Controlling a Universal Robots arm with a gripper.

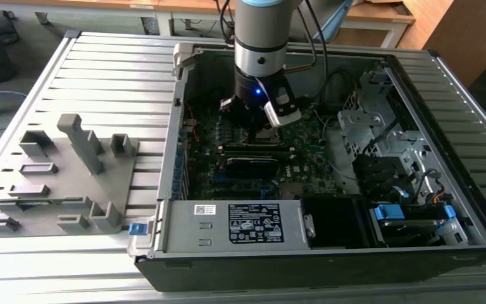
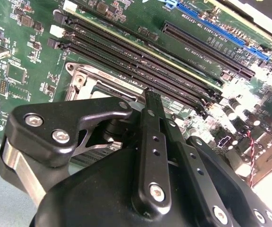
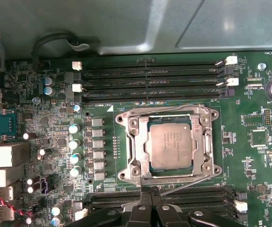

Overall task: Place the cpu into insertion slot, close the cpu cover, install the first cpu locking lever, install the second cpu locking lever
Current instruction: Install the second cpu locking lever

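The cpu (image 3: 170,145), a flat silver-grey square, lies in the insertion slot (image 3: 215,114) on the green motherboard. The cpu cover (image 3: 139,146), a silvery frame, lies flat around the chip. One thin wire lever (image 3: 159,109) runs along the cover's side by the memory slots. Another lever (image 3: 185,182) slants off the opposite side, close to my fingertips. My gripper (image 3: 151,193) is shut with nothing visible between its black fingers, just beside that edge of the slot. In the second wrist view the gripper (image 2: 151,97) tips sit at the slot's rim (image 2: 83,78). In the exterior view the gripper (image 1: 255,130) reaches down into the open computer case.
Long black memory slots (image 3: 150,82) flank the socket on both sides. A white-labelled power supply box (image 1: 252,223) sits at the case's near edge, drive bays and cables (image 1: 395,171) at the exterior view's right. A grey parts fixture (image 1: 66,177) stands outside the case at the left.
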